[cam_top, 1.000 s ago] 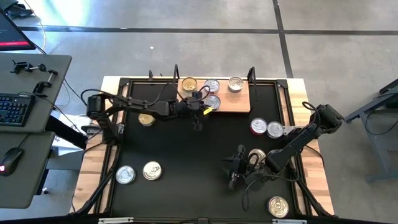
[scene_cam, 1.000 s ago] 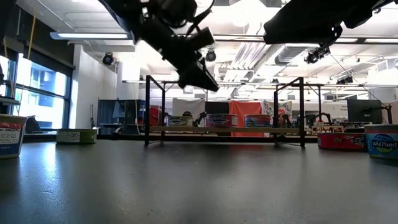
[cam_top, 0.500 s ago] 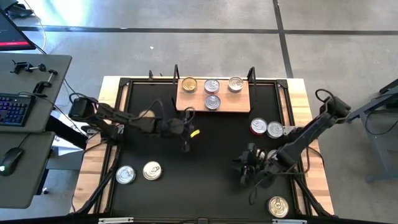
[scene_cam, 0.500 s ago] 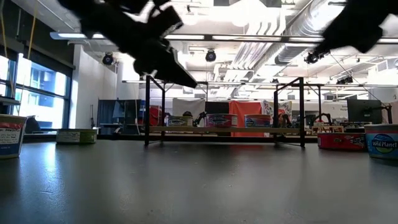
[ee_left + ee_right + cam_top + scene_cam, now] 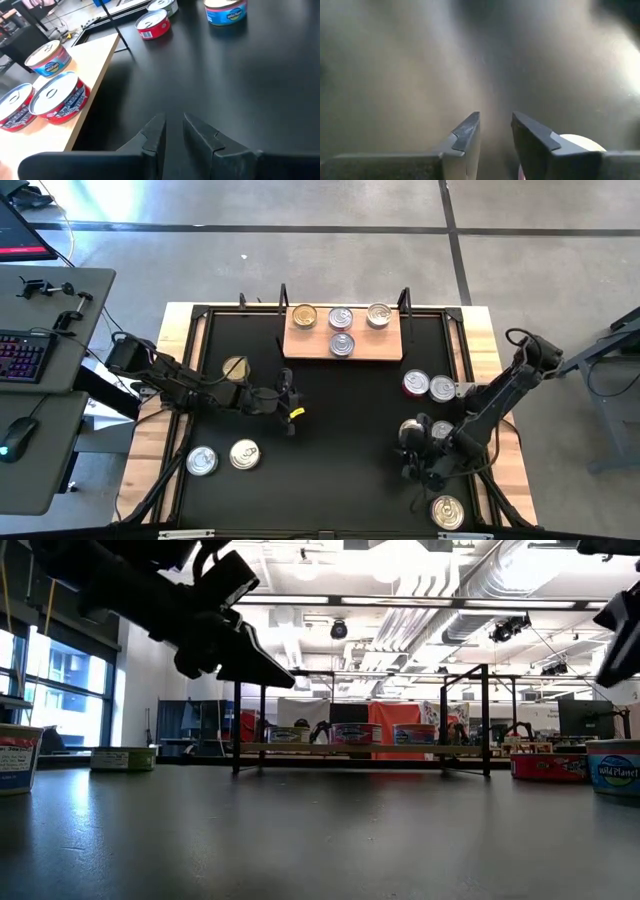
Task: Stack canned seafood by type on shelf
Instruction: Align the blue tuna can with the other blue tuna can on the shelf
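**Both claws empty over the black tabletop, four tins on the shelf**

Your left gripper (image 5: pixel 291 402) hangs above the black tabletop (image 5: pixel 330 430), well short of the shelf (image 5: pixel 343 346). In the left wrist view its fingers (image 5: pixel 152 137) stand close together with only a narrow slit between them, and nothing sits in that slit: almost closed, holding nothing. The shelf lies ahead of this claw and off to one side, toward the far edge of the table. It carries four tins: a gold-lidded tin (image 5: pixel 304 316), a silver tin (image 5: pixel 340 317) and another silver tin (image 5: pixel 378 314) in a row, with a fourth tin (image 5: pixel 342 344) just in front of the middle one. Just behind the claw, beside its arm, you have one gold tin (image 5: pixel 235 367). Nearer to you than the claw sit a silver tin (image 5: pixel 202 461) and a gold tin (image 5: pixel 245 454), side by side.

Your right gripper (image 5: pixel 411 464) is low over the tabletop on the other side, well apart from the left one. Its fingers (image 5: pixel 466 132) show a small gap with nothing between them, so it too grips nothing. A tin (image 5: pixel 412 430) sits just beside this claw, partly hidden by the arm. Farther along the arm, toward the shelf, a red-sided tin (image 5: pixel 416 384) touches a silver one (image 5: pixel 442 388). On the near side of the claw, by the table's edge, lies a gold tin (image 5: pixel 447 511).
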Robot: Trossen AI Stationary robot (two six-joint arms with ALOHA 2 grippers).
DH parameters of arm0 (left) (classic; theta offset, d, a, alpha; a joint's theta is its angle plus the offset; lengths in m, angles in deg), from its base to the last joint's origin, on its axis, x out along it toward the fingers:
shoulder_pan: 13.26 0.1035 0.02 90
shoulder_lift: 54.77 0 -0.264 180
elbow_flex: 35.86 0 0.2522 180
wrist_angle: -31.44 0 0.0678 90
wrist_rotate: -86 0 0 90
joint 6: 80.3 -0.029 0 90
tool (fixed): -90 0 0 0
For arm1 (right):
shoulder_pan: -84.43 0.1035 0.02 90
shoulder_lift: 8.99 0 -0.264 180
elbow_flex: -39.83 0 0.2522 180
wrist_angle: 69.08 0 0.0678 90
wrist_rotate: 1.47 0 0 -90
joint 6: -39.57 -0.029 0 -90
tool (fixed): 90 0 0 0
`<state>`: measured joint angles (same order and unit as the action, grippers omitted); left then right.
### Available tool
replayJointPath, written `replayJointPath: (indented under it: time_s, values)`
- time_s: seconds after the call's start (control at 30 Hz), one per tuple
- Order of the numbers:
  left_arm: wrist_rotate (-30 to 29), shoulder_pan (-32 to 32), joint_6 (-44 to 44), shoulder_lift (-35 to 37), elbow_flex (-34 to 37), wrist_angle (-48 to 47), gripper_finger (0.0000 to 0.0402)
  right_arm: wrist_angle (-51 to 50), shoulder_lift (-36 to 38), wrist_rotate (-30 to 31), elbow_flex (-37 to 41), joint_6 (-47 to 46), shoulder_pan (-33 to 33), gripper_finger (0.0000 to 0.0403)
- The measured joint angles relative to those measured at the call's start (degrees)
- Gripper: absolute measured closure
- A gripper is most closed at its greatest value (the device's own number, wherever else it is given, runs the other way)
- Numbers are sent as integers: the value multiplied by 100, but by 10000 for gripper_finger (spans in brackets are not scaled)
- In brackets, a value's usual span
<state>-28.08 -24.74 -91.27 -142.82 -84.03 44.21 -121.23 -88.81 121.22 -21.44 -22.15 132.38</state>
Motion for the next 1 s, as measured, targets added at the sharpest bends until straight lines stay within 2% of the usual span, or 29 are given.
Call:
replayJointPath:
  time_s: [0.13, 0.27, 0.33, 0.47, 0.67, 0.83, 1.0]
  values:
    - [-61, 30, -5, 0, -2, 0, 349, -5, -13, -439, 0, 373, -42, 258]
    - [-67, 66, -1, 0, -2, -18, 349, -292, -207, -427, -2, 495, 94, 232]
    - [-68, 63, -1, 0, -2, -15, 349, -434, -399, -122, -2, 370, 184, 230]
    - [-66, 63, 24, 0, -2, -16, 349, -522, -971, 253, -2, 353, 346, 234]
    - [-66, 63, 34, 0, -2, -13, 349, -525, -1800, 831, -33, -172, 396, 254]
    - [-63, 63, 38, 0, -2, -3, 349, -274, -1988, 991, -89, -171, 404, 283]
    - [-63, 63, 38, 0, -2, 9, 349, -632, -1996, 1008, -566, 137, 391, 292]
